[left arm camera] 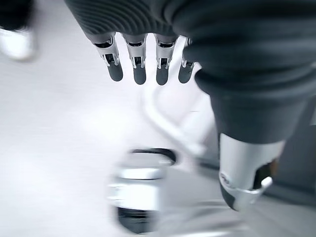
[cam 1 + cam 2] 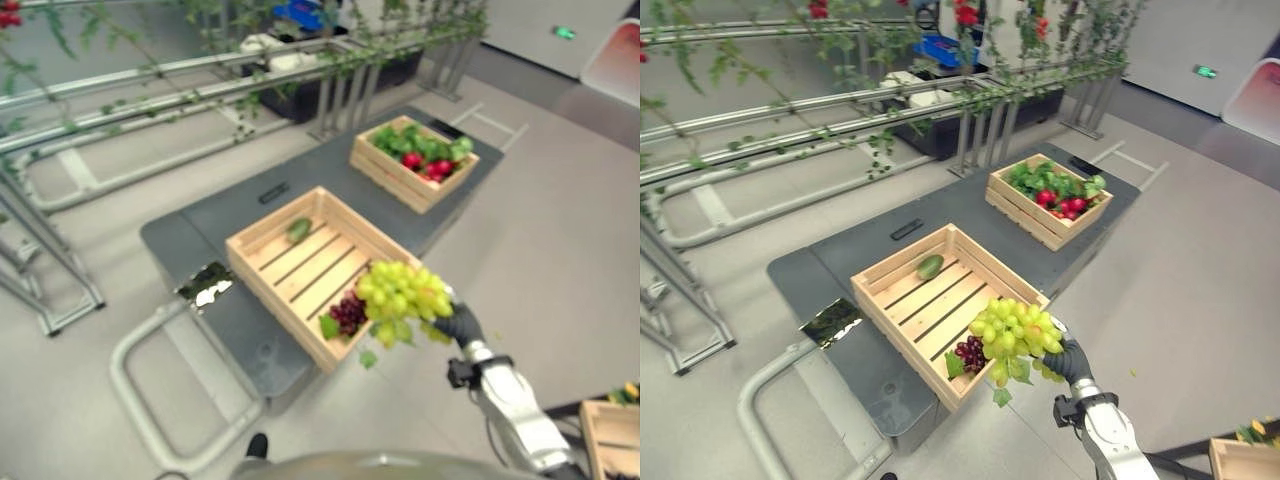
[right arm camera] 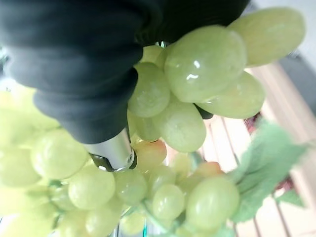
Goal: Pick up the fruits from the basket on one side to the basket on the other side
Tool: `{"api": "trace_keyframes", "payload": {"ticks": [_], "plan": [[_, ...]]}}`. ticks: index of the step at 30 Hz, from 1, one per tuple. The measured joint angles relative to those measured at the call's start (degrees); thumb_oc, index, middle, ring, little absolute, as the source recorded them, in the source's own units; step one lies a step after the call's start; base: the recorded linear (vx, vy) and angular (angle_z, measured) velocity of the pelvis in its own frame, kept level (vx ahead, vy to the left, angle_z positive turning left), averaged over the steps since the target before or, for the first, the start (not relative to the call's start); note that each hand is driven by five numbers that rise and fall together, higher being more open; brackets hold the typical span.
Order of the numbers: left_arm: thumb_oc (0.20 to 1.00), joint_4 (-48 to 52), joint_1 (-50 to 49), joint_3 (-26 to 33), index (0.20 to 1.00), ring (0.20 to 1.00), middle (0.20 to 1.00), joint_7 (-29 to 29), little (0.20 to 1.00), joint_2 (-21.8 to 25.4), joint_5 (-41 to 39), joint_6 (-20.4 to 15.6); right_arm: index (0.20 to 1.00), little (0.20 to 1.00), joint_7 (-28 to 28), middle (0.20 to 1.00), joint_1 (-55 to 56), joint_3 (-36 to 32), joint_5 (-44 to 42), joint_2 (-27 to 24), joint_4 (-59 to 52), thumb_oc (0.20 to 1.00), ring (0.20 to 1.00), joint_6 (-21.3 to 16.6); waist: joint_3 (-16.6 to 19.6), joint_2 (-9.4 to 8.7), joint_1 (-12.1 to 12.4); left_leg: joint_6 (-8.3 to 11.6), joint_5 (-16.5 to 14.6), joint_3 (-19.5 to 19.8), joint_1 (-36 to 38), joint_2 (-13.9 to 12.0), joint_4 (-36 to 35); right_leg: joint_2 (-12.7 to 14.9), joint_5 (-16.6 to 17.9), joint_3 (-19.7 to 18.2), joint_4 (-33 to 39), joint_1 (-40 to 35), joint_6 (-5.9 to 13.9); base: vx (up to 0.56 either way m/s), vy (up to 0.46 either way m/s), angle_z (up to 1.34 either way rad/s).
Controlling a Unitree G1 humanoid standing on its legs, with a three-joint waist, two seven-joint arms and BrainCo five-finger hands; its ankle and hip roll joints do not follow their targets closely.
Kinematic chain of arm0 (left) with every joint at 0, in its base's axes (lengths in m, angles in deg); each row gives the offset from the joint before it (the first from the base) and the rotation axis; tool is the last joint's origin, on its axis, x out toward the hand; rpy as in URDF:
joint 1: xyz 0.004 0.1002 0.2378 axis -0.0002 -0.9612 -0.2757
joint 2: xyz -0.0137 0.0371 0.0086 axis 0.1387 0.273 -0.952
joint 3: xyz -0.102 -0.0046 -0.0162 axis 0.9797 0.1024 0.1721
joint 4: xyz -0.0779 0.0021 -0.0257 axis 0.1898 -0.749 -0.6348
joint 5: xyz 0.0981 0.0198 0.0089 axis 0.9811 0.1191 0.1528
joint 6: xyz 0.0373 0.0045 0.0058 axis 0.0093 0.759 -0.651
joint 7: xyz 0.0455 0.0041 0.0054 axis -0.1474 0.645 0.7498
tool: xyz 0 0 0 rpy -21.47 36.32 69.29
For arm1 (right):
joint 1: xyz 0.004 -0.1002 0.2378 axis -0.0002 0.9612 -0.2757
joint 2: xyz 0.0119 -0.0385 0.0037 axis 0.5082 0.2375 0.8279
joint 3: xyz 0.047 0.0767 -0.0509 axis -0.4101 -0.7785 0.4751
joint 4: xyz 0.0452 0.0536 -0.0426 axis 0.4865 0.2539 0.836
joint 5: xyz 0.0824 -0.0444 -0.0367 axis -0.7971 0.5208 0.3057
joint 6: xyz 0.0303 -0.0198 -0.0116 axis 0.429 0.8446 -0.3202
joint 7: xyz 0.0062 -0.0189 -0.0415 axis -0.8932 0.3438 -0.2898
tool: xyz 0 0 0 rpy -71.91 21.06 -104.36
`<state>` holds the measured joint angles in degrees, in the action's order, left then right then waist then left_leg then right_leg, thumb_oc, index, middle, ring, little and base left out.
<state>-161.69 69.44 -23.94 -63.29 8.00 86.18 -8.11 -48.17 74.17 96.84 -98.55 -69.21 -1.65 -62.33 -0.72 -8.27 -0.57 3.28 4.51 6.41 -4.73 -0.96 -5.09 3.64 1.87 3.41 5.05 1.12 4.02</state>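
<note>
One bunch of green grapes (image 2: 403, 298) hangs in the right hand (image 2: 459, 324) over the near wooden crate's (image 2: 262, 240) right front corner, its long axis roughly level, leaves drooping, above dark grapes (image 2: 348, 312) inside the crate. The left wrist view shows the left hand (image 1: 247, 89) with fingers (image 1: 139, 66) straight and empty over the floor. In the right wrist view the thumb (image 3: 111, 150) and dark cover press into the bunch, gripping it; no writing is legible anywhere.

Two head eyes look down, sharing the near crate (image 2: 940, 300) — wrist views very close
</note>
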Motion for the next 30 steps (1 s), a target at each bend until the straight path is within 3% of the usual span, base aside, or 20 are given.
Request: {"api": "trace_keyframes", "payload": {"ticks": [1, 3, 6, 7, 8, 10, 11, 12, 13, 15, 16, 18, 20, 27, 30], "plan": [[1.000, 0.62, 0.62, -0.85, 1.000, 1.000, 1.000, 0.13, 1.000, 0.07, 0.66, 0.09, 0.200, 0.200, 0.11, 0.200, 0.74, -0.79, 0.00, 0.11, -0.01, 0.200, 0.200, -0.10, -0.11, -0.12, -0.99, 0.06, 0.19, -0.48, -0.23, 0.02, 0.16, -0.07, 0.84, -1.01, -0.28, 1.02, -0.03, -0.25, -0.001, -0.51], [1.000, 4.16, 1.48, -3.28, 1.000, 1.000, 1.000, 0.49, 1.000, 0.61, 2.46, -0.51, 0.200, 0.200, 0.51, 0.200, 0.43, -1.71, -0.01, -0.08, -0.01, 0.200, 0.200, -0.70, -0.32, 0.38, -0.19, -0.77, 0.25, -2.93, -2.41, -0.89, 0.10, -0.40, 3.11, -4.05, -1.27, 4.86, 2.26, -0.17, 0.009, -0.70], [1.000, 5.25, 4.21, -4.64, 1.000, 1.000, 1.000, 1.00, 1.000, 1.58, 4.07, -1.10, 0.200, 0.200, 0.68, 0.200, 0.28, -1.75, -0.01, -0.02, -0.23, 0.200, 0.200, -1.15, -0.85, 1.08, -1.16, -1.52, 0.81, -5.33, -3.73, -0.90, 0.26, -0.75, 7.09, -4.72, -0.02, 7.20, 4.00, -0.20, -0.005, -0.61], [1.000, 4.84, 5.37, -4.47, 1.000, 1.000, 1.000, 1.32, 1.000, 1.73, 4.84, -1.10, 0.200, 0.200, 0.78, 0.200, -0.66, -1.51, -0.01, -0.02, -0.32, 0.200, 0.200, -1.22, -1.27, 1.74, -0.62, -1.66, 0.45, -7.91, -4.33, -2.26, 0.64, -1.36, 10.06, -5.50, 0.21, 8.61, 5.92, -0.14, 0.015, -1.06], [1.000, 4.68, 6.60, -4.52, 1.000, 1.000, 1.000, 1.69, 1.000, 1.95, 5.47, -0.97, 0.200, 0.200, 0.82, 0.200, -1.19, -1.38, -0.01, -0.08, -1.08, 0.200, 0.200, -1.36, -1.81, 2.51, -0.05, -2.46, 1.15, -10.54, -4.34, -3.50, 0.27, -1.77, 10.60, -4.51, 0.20, 9.69, 7.62, -0.14, 0.018, -1.06], [1.000, 5.69, 7.13, -4.59, 1.000, 1.000, 1.000, 2.17, 1.000, 1.97, 5.50, -0.85, 0.200, 0.200, 0.85, 0.200, -0.66, -1.40, -0.02, -0.55, -1.10, 0.200, 0.200, -1.65, -1.63, 3.99, -0.07, -2.22, 1.67, -12.62, -3.88, -5.59, -0.28, -2.43, 4.79, 0.64, -4.24, 8.95, 4.08, -0.12, -0.014, -0.56], [1.000, 6.60, 7.54, -4.76, 1.000, 1.000, 1.000, 2.44, 1.000, 2.93, 5.48, -1.20, 0.200, 0.200, 0.80, 0.200, -0.66, -1.38, -0.01, -0.89, -1.28, 0.200, 0.200, -1.84, -0.91, 4.82, 0.35, -1.85, 2.02, -13.92, -3.81, -7.21, 0.06, -2.50, 2.11, 2.26, -9.32, 8.43, 4.07, -0.21, -0.047, -0.58], [1.000, 7.99, 7.29, -4.69, 1.000, 1.000, 1.000, 2.42, 1.000, 4.10, 5.20, -0.87, 0.200, 0.200, 0.74, 0.200, -0.96, -1.23, -0.02, -0.88, -1.76, 0.200, 0.200, -2.00, -0.57, 4.43, 1.66, -1.53, 2.49, -18.74, -3.72, -8.66, 0.11, -1.14, -1.76, 3.81, -14.64, 8.44, 4.37, -0.16, -0.035, -0.65], [1.000, 8.56, 6.96, -4.69, 1.000, 1.000, 1.000, 2.43, 1.000, 4.52, 4.95, -0.93, 0.200, 0.200, 0.68, 0.200, -1.17, -1.09, -0.03, -0.89, -2.20, 0.200, 0.200, -2.06, -0.30, 4.03, 2.12, -1.20, 2.54, -20.09, -3.72, -9.05, 0.09, -0.23, -3.11, 3.99, -15.64, 7.88, 4.43, -0.11, -0.047, -0.67], [1.000, 9.65, 7.17, -4.81, 1.000, 1.000, 1.000, 2.39, 1.000, 5.90, 3.80, -0.54, 0.200, 0.200, 0.26, 0.200, -1.25, -0.92, -0.01, -0.83, -3.66, 0.200, 0.200, -2.13, 0.98, 1.49, 3.15, -0.51, 2.75, -22.60, -3.61, -7.65, 0.13, 3.37, -3.54, 5.46, -10.20, 4.45, 4.33, -0.13, -0.029, -0.75], [1.000, 10.36, 7.11, -4.78, 1.000, 1.000, 1.000, 2.36, 1.000, 5.95, 2.83, -0.25, 0.200, 0.200, 0.17, 0.200, -2.04, -0.89, -0.01, -0.79, -3.82, 0.200, 0.200, -2.11, 1.08, 1.01, 3.23, -0.47, 2.81, -23.20, -3.37, -7.01, 0.10, 3.47, -4.19, 6.30, -7.96, 3.76, 3.34, -0.11, -0.072, -1.04], [1.000, 11.23, 6.96, -5.03, 1.000, 1.000, 1.000, 1.98, 1.000, 2.79, 1.31, -0.48, 0.200, 0.200, 0.28, 0.200, -4.17, -0.98, -0.03, -2.00, -3.35, 0.200, 0.200, -2.01, 1.20, 3.62, 2.72, 0.23, 2.19, -22.79, -1.03, -7.22, 0.09, 2.36, -2.51, 6.20, -3.60, 1.75, 1.50, -0.05, -0.157, -0.92], [1.000, 12.33, 6.68, -5.19, 1.000, 1.000, 1.000, 1.81, 1.000, 0.81, 0.39, -0.80, 0.200, 0.200, 0.37, 0.200, -3.13, -0.84, 0.01, -3.38, -2.90, 0.200, 0.200, -1.68, 2.26, 6.04, 2.26, 1.76, 1.66, -25.06, 0.81, -8.68, 0.08, 1.87, -1.07, 7.42, -1.38, 1.07, 1.50, 0.01, -0.200, -0.83], [1.000, 12.50, 8.94, -9.46, 1.000, 1.000, 1.000, 1.79, 1.000, -3.77, 0.56, -1.47, 0.200, 0.200, 0.21, 0.200, -0.33, -1.46, 0.47, -6.67, -3.18, 0.200, 0.200, -1.52, 0.92, 7.43, -2.23, 4.25, 1.08, -24.85, 2.05, -10.63, 1.50, -0.12, 0.05, 5.97, 0.17, 0.82, 0.45, -0.05, -0.186, -0.33], [1.000, 12.14, 9.33, -13.49, 1.000, 1.000, 1.000, 1.99, 1.000, -4.95, 1.08, -1.50, 0.200, 0.200, 0.04, 0.200, 0.11, -1.54, 0.52, -7.03, -4.20, 0.200, 0.200, -1.52, -1.19, 7.52, -1.83, 4.17, 0.76, -22.46, 1.90, -10.70, 3.25, -0.18, 0.43, 4.02, 0.07, 1.04, 0.30, -0.04, -0.239, -0.35]]}}
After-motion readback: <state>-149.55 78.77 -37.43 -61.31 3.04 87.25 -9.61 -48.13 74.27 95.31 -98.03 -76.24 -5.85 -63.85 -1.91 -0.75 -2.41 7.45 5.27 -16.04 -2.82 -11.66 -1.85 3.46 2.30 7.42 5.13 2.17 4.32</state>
